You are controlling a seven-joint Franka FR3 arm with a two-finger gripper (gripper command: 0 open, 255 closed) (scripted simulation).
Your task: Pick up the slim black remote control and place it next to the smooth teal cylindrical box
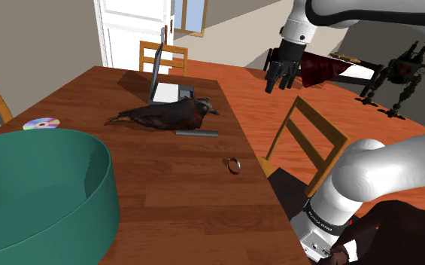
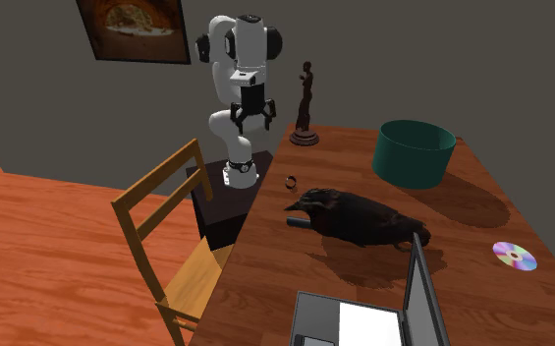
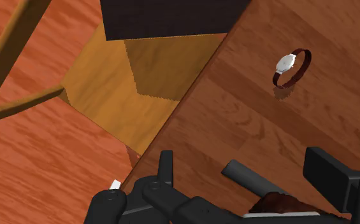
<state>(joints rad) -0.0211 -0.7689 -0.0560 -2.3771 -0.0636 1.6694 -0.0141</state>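
Observation:
The slim dark remote (image 1: 197, 133) lies flat on the wooden table (image 1: 90, 90), right beside a dark bird figure (image 1: 169, 114). In the second exterior view the remote (image 2: 298, 222) pokes out from under the bird's beak side. The teal cylindrical box (image 1: 37, 196) stands at the table's near corner in the shoulder view and at the far end (image 2: 415, 152) in the second exterior view. My gripper (image 1: 280, 75) hangs open and empty, high above the table's edge, well apart from the remote. Seen from the wrist, the remote (image 3: 255, 180) lies below, between the spread fingers (image 3: 328, 178).
A small wristwatch (image 1: 234, 165) lies near the table's edge. A CD (image 1: 41, 123) and an open laptop (image 1: 165, 83) are also on the table. A wooden chair (image 1: 308, 139) stands against the table's edge under my gripper. A dark statuette (image 2: 305, 103) stands near the stand.

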